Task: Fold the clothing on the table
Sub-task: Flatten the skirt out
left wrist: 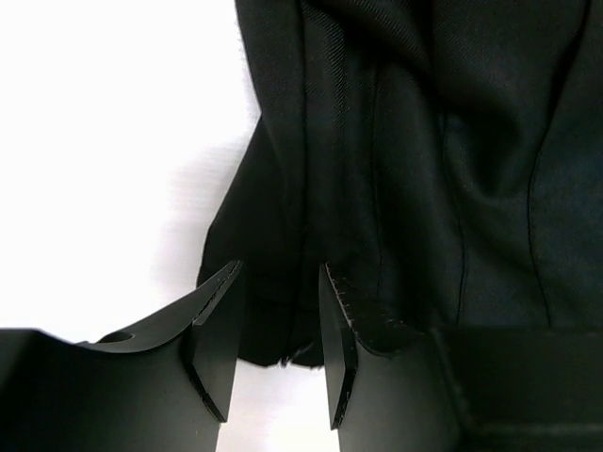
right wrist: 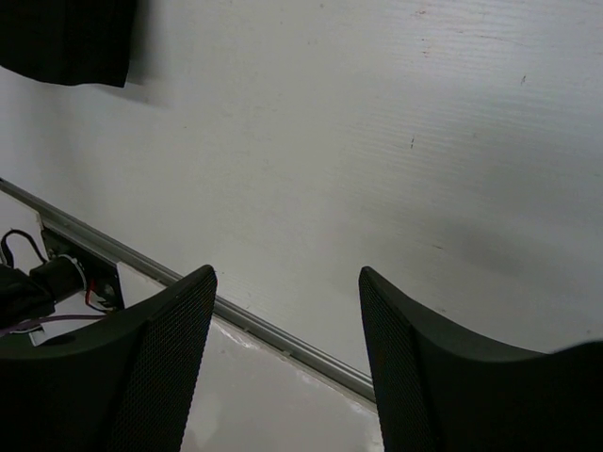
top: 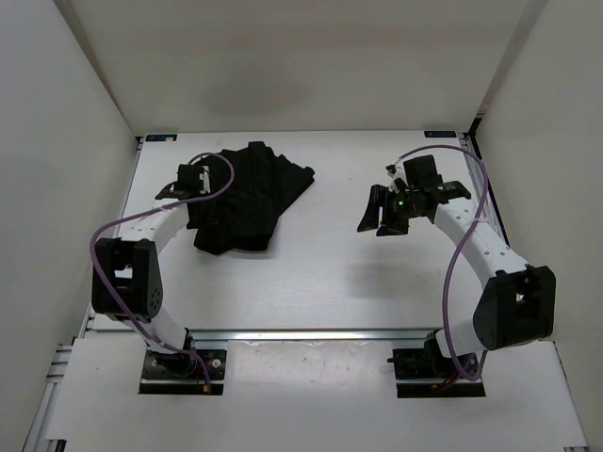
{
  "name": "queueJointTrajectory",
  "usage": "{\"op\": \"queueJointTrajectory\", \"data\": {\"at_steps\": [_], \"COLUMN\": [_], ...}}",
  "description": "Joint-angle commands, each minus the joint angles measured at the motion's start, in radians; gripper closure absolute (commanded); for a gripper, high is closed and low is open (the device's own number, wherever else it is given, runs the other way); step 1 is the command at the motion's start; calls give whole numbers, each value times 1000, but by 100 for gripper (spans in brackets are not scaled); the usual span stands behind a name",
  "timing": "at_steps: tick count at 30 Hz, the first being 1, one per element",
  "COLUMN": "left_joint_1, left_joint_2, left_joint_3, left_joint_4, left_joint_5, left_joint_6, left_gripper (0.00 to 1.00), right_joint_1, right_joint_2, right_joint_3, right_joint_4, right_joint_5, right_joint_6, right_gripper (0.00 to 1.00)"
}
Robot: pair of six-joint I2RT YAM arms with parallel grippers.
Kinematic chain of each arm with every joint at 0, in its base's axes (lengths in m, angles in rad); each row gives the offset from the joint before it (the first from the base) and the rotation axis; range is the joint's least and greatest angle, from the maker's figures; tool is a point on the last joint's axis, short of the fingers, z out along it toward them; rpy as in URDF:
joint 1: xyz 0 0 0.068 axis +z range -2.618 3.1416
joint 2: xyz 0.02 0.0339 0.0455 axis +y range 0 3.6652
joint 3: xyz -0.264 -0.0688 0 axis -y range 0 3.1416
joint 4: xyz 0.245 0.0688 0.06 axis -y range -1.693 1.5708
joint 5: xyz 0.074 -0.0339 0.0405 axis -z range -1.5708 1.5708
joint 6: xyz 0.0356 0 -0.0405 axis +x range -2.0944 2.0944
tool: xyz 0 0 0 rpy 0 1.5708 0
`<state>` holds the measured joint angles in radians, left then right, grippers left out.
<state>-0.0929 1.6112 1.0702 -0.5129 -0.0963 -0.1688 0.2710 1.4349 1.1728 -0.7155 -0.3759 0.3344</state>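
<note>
Table (top: 377, 282), with the black clothing (top: 250, 202) bunched on it. My left gripper (left wrist: 278, 282) is at the clothing's left hem, fingers (left wrist: 219, 330) apart astride the edge; I judge a deeper bite is needed before lifting. My right gripper (top: 386, 212) hovers well right of the clothing, fingers apart.

Surroundings of the work cell, as I see them from the remote station.
Three plain white walls enclose the area: a back wall (top: 301, 56), a left wall (top: 57, 188) and a right wall (top: 556, 169). I note a faint grey shadow (top: 259, 94) on the back wall. One small black bracket (top: 158, 138) sits at the far left corner and a second bracket (top: 443, 135) at the far right corner. At the near side I see a white panel (top: 311, 395), flanked by slotted aluminium frame bars (top: 47, 400) at its outer edges.
</note>
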Motion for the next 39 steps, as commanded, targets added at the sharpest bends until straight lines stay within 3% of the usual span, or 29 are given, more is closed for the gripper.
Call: {"op": "queueJointTrajectory", "data": {"at_steps": [1, 6, 19, 23, 27, 28, 29, 34, 39], "left_joint_1": [12, 25, 7, -16, -56, -57, -68, -99, -217], "left_joint_2": [12, 13, 52, 59, 73, 85, 90, 93, 39], "left_joint_3": [-1, -7, -79, -90, -104, -101, -96, 19, 244], "left_joint_4": [47, 53, 90, 96, 97, 96, 80, -7, -107], "left_joint_5": [9, 96, 49, 66, 27, 21, 11, 10, -2], "left_joint_6": [3, -12, -1, -5, -3, -1, -3, -9, -17], "left_gripper": [52, 53, 51, 55, 73, 89, 98, 100, 100], "right_joint_1": [8, 22, 5, 4, 2, -3, -7, -18, -36], "right_joint_2": [-8, 13, 21, 22, 4, 10, -4, -17, -42], "right_joint_3": [4, 5, 15, 14, 2, -4, -10, -24, -59], "right_joint_4": [17, 20, 1, 5, 11, 10, 1, 14, 40], "right_joint_5": [-41, -40, -44, -46, -43, -46, -47, -47, -64], "right_joint_6": [14, 25, 17, 14, 18, 20, 20, 17, 25], "right_gripper": [33, 33, 32, 33, 33, 33, 33, 33, 34]}}
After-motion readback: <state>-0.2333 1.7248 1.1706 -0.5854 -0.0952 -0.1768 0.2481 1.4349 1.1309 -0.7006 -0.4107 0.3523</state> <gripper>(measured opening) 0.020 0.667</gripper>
